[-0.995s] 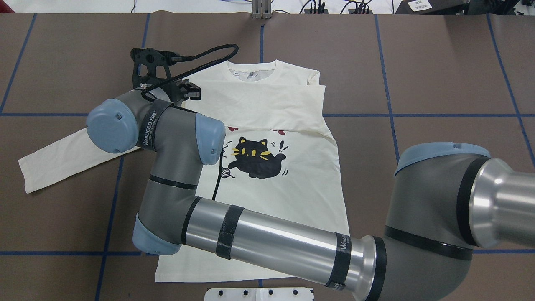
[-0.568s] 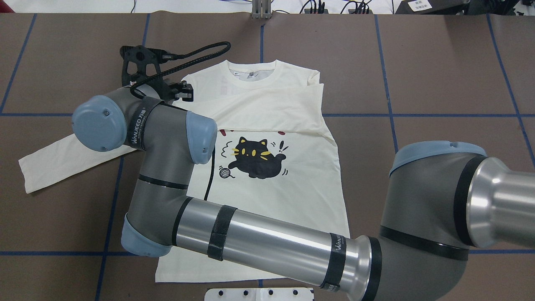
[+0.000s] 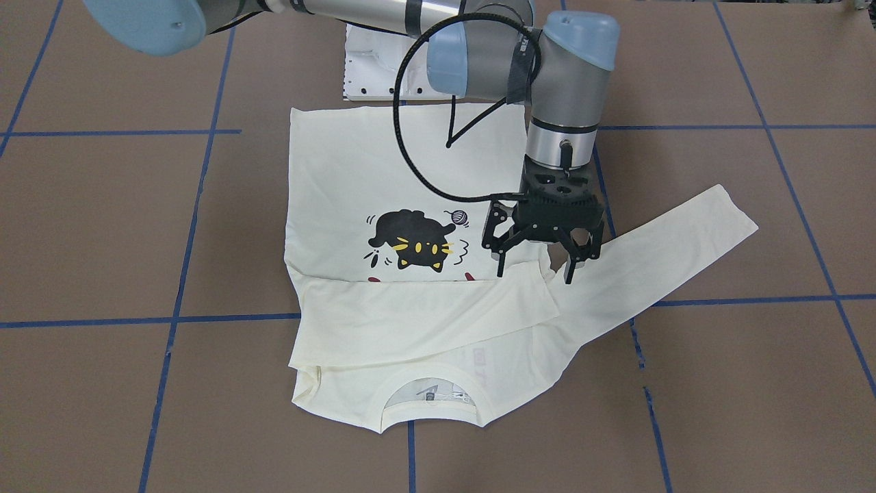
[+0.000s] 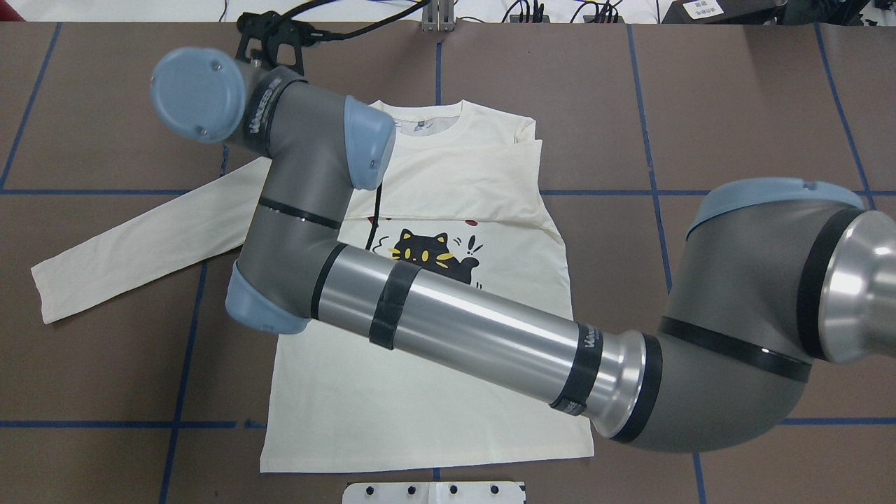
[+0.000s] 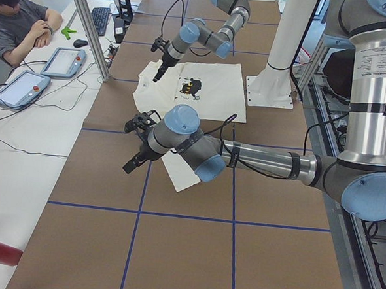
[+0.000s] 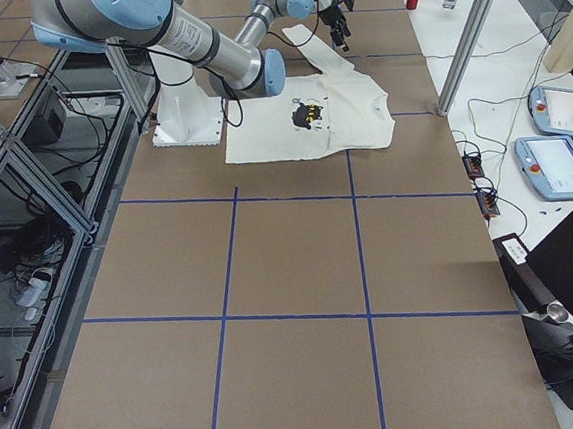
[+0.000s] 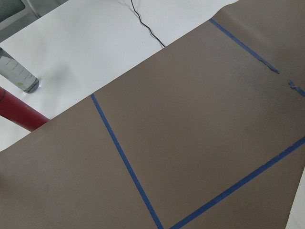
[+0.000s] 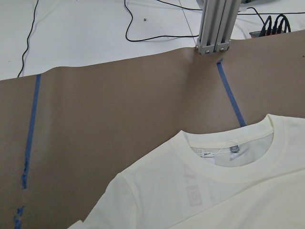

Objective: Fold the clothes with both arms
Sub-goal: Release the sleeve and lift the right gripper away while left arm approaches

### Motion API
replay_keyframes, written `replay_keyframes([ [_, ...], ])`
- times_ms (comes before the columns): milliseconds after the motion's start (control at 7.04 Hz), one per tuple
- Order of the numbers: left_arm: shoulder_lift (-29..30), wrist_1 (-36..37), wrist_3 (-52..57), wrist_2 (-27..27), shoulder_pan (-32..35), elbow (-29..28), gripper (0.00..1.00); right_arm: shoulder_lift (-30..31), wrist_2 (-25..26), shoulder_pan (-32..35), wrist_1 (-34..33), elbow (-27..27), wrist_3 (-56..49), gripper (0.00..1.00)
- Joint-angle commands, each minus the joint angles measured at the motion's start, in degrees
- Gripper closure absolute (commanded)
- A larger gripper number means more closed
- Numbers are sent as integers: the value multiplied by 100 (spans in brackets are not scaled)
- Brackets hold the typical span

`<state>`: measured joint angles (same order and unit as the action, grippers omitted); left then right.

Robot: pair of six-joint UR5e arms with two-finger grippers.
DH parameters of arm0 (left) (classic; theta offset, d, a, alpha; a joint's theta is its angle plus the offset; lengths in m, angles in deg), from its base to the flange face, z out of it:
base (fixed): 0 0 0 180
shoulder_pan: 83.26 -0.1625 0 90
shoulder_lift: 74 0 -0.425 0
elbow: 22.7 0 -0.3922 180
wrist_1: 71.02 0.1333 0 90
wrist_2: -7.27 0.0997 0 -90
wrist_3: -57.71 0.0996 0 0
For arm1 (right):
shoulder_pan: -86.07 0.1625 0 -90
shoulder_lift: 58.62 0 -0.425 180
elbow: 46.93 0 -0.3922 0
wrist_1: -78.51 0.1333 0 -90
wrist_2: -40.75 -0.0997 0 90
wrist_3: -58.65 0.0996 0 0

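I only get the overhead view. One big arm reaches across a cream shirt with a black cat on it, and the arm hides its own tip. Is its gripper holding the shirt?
Observer: No. In the front-facing view the right gripper is open with nothing between its fingers. It hangs over the T-shirt, close to where the stretched-out sleeve joins the body.
Visitor: Is there a second arm? I see only one.
Observer: Yes. The view from the robot's left shows the left arm reaching over the brown table. The left gripper is apart from the shirt. I cannot tell whether it is open.
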<state>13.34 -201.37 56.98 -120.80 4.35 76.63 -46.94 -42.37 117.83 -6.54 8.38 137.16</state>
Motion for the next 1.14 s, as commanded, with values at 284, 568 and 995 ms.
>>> replay_keyframes([
  [284, 170, -790, -1534, 54, -1585, -54, 1, 2216, -2714, 2005, -1231, 2890, -2665, 0],
  [568, -83, -825, -1989, 132, -1747, -45, 0, 3510, -3811, 2988, -1233, 3643, -4625, 0],
  [995, -760, -1536, -2247, 756, -2632, -89, 0, 5330, -4765, 4168, -1189, 4303, -7168, 0],
])
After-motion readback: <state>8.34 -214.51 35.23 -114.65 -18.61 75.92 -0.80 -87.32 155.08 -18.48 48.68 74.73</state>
